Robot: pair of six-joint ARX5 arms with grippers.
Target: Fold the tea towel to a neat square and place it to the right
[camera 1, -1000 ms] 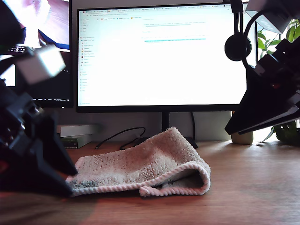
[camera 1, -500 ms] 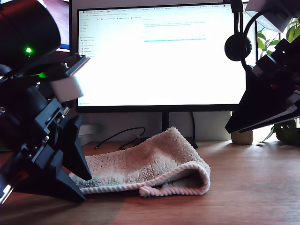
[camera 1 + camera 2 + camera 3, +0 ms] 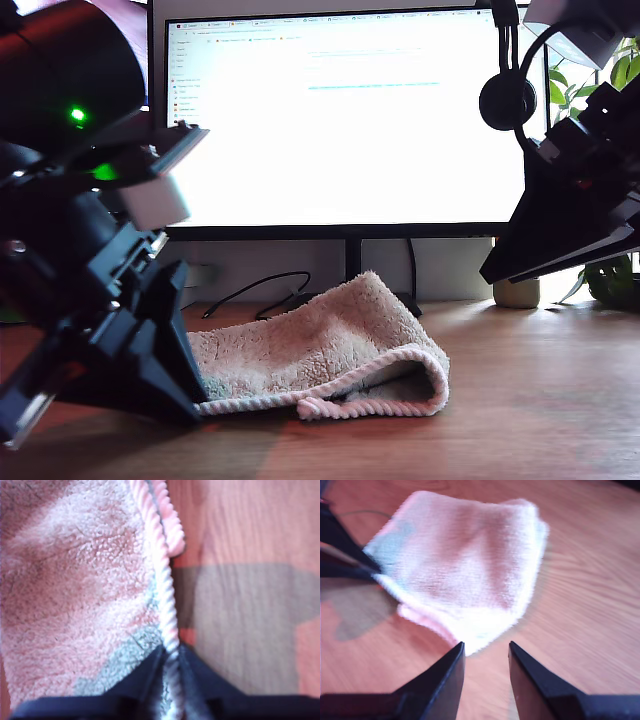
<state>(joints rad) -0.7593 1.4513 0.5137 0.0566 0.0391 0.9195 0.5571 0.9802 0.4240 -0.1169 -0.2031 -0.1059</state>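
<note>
The tea towel (image 3: 320, 340) lies folded on the wooden desk in front of the monitor, pale and fluffy, with a twisted pink cord hem along its near edge. My first gripper (image 3: 195, 405) is down at the towel's end on the exterior view's left. In the first wrist view its jaws (image 3: 170, 665) are shut on the cord hem of the tea towel (image 3: 75, 580). My second gripper (image 3: 490, 275) hangs above the desk at the exterior view's right, apart from the cloth. In the second wrist view it (image 3: 486, 655) is open and holds nothing, with the tea towel (image 3: 465, 565) beyond it.
A large lit monitor (image 3: 340, 120) stands behind the towel on a stand (image 3: 352, 262), with a black cable (image 3: 255, 290) beside it. Headphones (image 3: 508, 95) hang at the monitor's corner on the exterior view's right, near a plant (image 3: 612, 280). Bare wooden desk (image 3: 540, 400) spreads toward that side.
My first arm has moved toward the exterior view's right, and the towel's held end has shifted that way with it. My second arm has stayed still.
</note>
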